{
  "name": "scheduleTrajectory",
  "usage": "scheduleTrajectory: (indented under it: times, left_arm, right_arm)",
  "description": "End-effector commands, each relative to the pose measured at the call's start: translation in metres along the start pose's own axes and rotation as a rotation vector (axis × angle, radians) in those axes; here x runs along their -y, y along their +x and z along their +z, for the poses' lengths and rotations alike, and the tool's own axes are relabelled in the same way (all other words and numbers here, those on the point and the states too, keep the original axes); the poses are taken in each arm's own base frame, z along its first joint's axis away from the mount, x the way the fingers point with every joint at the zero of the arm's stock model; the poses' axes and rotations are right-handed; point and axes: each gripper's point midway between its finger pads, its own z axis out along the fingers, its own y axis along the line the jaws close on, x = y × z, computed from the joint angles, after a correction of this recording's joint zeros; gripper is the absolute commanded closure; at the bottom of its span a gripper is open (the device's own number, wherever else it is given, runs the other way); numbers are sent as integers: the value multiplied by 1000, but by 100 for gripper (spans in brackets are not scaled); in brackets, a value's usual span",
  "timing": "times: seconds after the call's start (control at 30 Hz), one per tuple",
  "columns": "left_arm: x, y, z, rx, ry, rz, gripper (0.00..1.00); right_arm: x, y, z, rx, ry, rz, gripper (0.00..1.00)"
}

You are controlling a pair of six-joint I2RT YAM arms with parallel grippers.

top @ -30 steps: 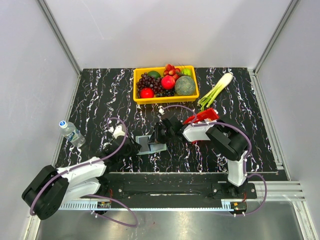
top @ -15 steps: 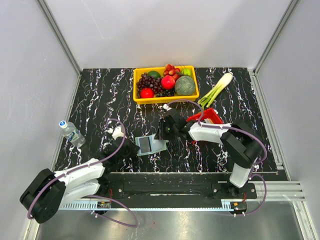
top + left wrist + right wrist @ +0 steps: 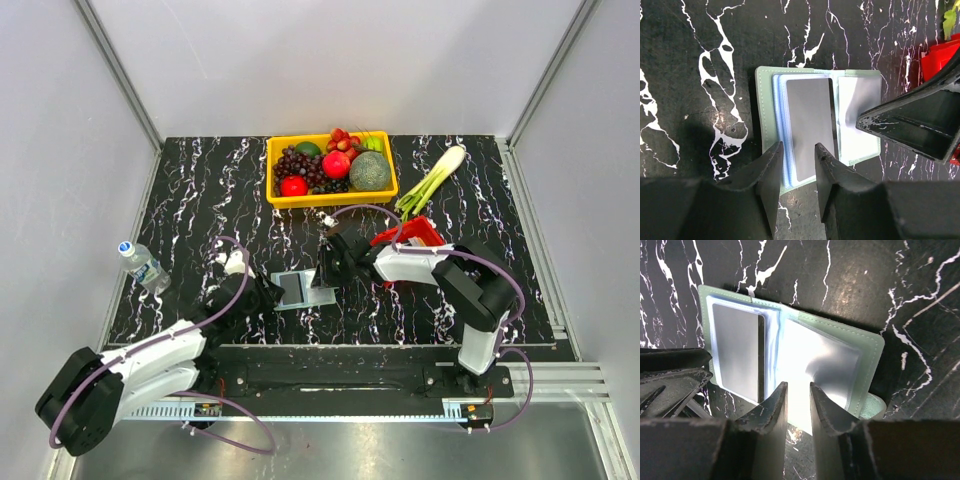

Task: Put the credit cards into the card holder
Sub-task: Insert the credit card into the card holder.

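Observation:
The grey-green card holder lies open and flat on the black marble table. One dark grey card sits in its left clear sleeve, also in the right wrist view. The right clear sleeve looks empty. My left gripper hovers at the holder's near left edge, jaws a narrow gap apart, nothing between them. My right gripper is low over the holder's right half, jaws a narrow gap apart, holding nothing I can see. Orange and whitish cards are in the red basket.
A red mesh basket sits under the right arm. A yellow crate of fruit stands at the back, a leek to its right. A water bottle lies at the left.
The holder went from partly folded to open and flat. My right gripper shifted over its right half. My left gripper stayed at its left edge.

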Motion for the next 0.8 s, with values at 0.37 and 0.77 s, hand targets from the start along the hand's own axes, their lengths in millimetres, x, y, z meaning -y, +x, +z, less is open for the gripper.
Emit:
scheduleTrajectory:
  times: [0.37,0.77]
  left_arm:
    - [34,-7,6,-18,103,18,64]
    - [30,-10,4,1,90,13,62]
  right_arm:
    - [-40,-10,0,16,-204,-1,77]
    - [-29,6,19,-60,-171,45,74]
